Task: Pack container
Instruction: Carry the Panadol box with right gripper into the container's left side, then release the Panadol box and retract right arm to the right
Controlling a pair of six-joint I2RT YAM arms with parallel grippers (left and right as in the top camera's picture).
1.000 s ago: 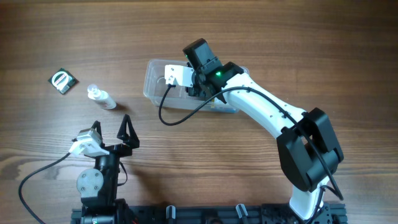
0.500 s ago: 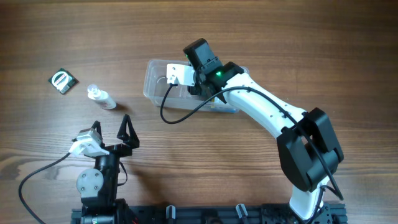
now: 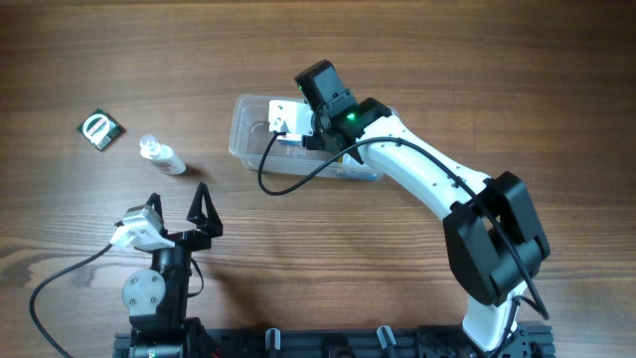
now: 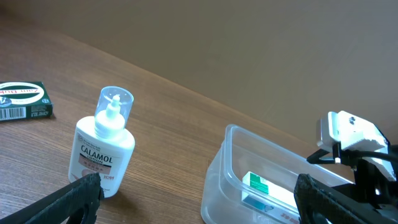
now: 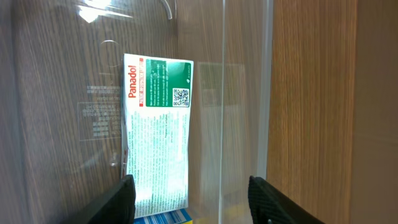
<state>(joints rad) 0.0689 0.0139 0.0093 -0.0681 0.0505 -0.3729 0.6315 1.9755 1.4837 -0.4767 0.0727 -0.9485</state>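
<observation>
Could snag the container [image 3: 246, 134] wall on rising (right gripper [image 5: 194, 198] wide, empty, over the Panadol box [image 5: 158, 124]). Would skid it across the counter [image 3: 447, 60].

On the bottle [image 4: 103, 158] the label read "CALAMOL" in caps; smaller print below was too tiny. The white-green box [image 5: 158, 143] in the container [image 5: 249, 93] read "Panadol" in red, w/ a QR code. The small green box [image 4: 23, 102] had a barcode, digits illegible.
</observation>
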